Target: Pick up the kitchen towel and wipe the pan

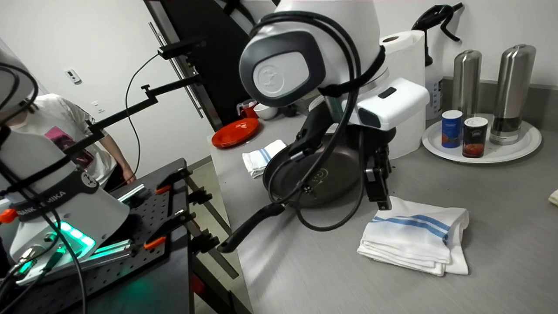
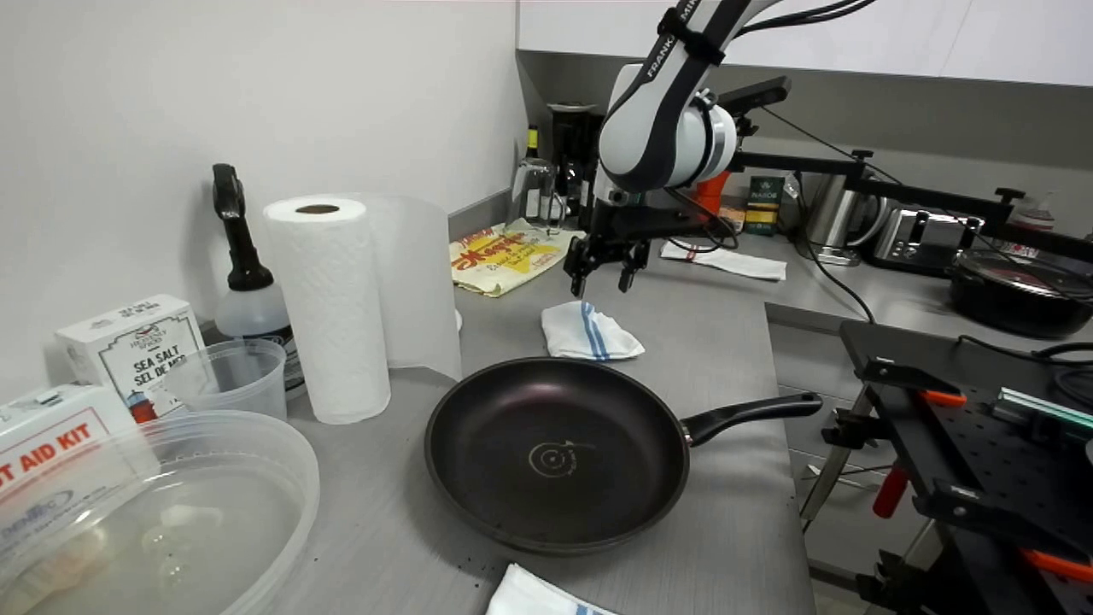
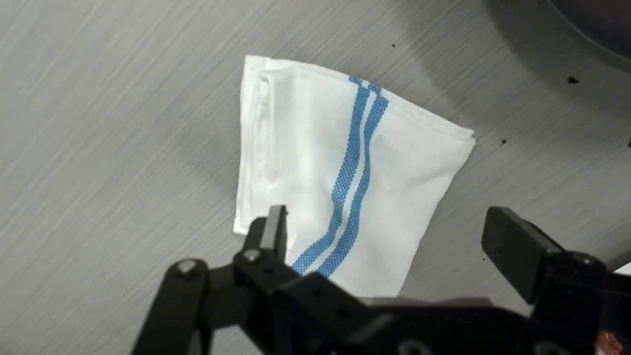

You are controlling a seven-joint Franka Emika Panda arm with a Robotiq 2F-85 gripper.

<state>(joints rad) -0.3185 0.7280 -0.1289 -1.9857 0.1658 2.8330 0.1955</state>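
Step in hand, as judged: approach to the towel (image 3: 320, 162), with the pick-up not yet made and no wiping begun. The towel lies folded on the counter (image 1: 314, 274), near the pan (image 2: 555, 461) but apart from it; a second striped towel (image 1: 263, 158) lies near the pan on the opposite side. The position of the gripper (image 2: 602, 284) over the first suggests that this is the one intended. The next move calls, in my judgement, for a slight shift to bring the towel squarely between the fingers (image 3: 512, 249), then a descent onto the folds, a firm closing on several layers, and a lift before travel to the pan. A pinch on the top layer alone may let the towel unfold in transit. Gripper condition: fingers spread wide, with nothing held between them. In the wrist view, one finger overlaps the towel near a corner, while its counterpart shows beyond the opposite edge, over the counter. In an exterior view the fingertips (image 2: 578, 278) appear above the towel, and no contact is evident; the exact clearance cannot be established from these angles.
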